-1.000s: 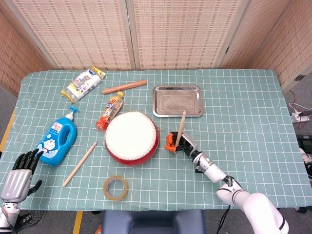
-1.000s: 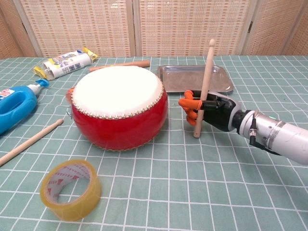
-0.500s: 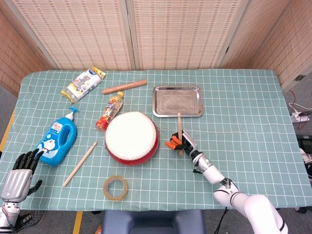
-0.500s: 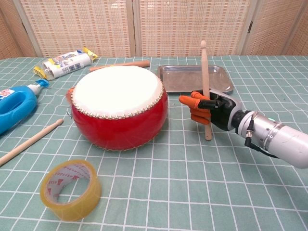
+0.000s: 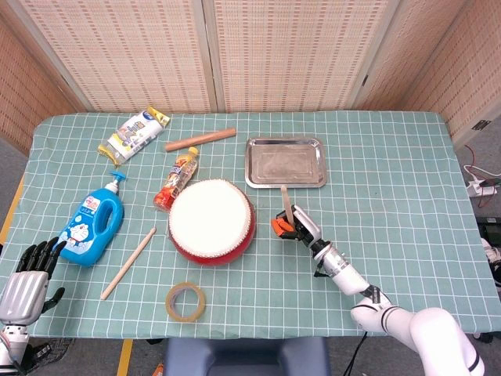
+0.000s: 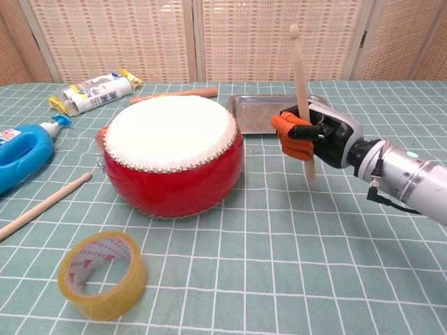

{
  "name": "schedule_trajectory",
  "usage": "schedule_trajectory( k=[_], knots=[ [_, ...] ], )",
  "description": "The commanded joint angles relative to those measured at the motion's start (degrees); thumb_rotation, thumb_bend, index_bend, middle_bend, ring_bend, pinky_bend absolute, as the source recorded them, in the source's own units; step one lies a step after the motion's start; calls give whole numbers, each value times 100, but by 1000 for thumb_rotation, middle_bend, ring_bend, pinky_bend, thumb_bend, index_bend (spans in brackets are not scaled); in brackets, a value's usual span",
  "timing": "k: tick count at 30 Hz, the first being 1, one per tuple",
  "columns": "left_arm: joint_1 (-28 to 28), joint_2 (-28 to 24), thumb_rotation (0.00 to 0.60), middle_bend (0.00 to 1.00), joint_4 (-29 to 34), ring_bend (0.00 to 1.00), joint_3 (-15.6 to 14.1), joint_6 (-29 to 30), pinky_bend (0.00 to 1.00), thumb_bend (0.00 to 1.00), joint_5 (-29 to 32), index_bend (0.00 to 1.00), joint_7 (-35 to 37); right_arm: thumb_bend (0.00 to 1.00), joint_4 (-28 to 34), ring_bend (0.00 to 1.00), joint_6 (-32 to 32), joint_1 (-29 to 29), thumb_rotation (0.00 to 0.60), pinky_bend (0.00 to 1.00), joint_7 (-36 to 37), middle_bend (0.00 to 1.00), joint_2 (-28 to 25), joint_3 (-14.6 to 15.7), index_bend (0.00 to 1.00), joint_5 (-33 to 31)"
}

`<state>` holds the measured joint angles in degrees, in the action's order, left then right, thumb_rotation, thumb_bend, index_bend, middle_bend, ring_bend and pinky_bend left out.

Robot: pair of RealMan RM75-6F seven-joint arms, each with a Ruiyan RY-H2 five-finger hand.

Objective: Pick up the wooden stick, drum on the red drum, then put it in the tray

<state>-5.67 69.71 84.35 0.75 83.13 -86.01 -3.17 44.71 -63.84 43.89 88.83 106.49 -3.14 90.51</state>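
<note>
Wooden stick (image 6: 300, 91): my right hand (image 6: 318, 136) grips it near its lower end; it stands close to upright, just right of the red drum (image 6: 172, 153), tip above the hand, not touching the skin.
Fingers (image 6: 292, 131): I see the orange-tipped ones wrapped tight round the shaft.
Right hand, head view (image 5: 295, 226): right of the drum (image 5: 211, 221), in front of the tray (image 5: 285, 162), clear of the surface (image 5: 391, 180).
Tray: metal, behind and right of the drum; in the chest view (image 6: 255, 105) the hand partly hides it.
Left hand (image 5: 27, 270): far left of the drum at the surface's near corner, holding nothing, dark fingers apart.
Second stick (image 5: 127, 263): flat on the cloth, left of the drum.
Tape roll (image 6: 103, 275): in front of the drum.
Blue bottle (image 5: 93, 223): lying well left of the drum.
Small bottle (image 5: 176, 178): touching or nearly touching the drum's far left rim; I cannot tell which.
</note>
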Motion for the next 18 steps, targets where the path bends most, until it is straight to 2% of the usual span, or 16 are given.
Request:
schedule_trajectory(
  k=[1, 4, 7, 10, 14, 18],
  knots=[
    [8, -4, 600, 0, -9, 0, -1, 28, 0, 236, -27, 4, 28, 650, 1568, 1000, -211, 90, 600, 1000, -3714, 1000, -1060, -534, 1000, -252],
    [8, 7, 600, 0, -8, 0, -10, 57, 0, 235, -74, 5, 36, 650, 2405, 1000, -80, 165, 600, 1000, -6010, 1000, -1463, -897, 1000, -666],
    [12, 5, 600, 0, -3, 0, -26, 86, 0, 235, -124, 5, 57, 650, 2963, 1000, 113, 306, 600, 1000, -7822, 1000, -1722, -1175, 1000, -1090],
    [21, -4, 600, 0, -11, 0, -29, 111, 0, 236, -141, 5, 69, 650, 3201, 1000, 279, 498, 600, 1000, -9246, 1000, -1825, -1345, 1000, -1422],
    [34, -13, 600, 0, -21, 0, -34, 141, 0, 236, -160, 5, 100, 650, 3156, 1000, 305, 786, 600, 1000, -10646, 1000, -1658, -1550, 1000, -1799],
    [43, -14, 600, 0, -59, 0, -45, 161, 0, 236, -184, 5, 122, 651, 2981, 1000, 505, 1070, 600, 1000, -11655, 1000, -1521, -1614, 1000, -2131]
  ],
)
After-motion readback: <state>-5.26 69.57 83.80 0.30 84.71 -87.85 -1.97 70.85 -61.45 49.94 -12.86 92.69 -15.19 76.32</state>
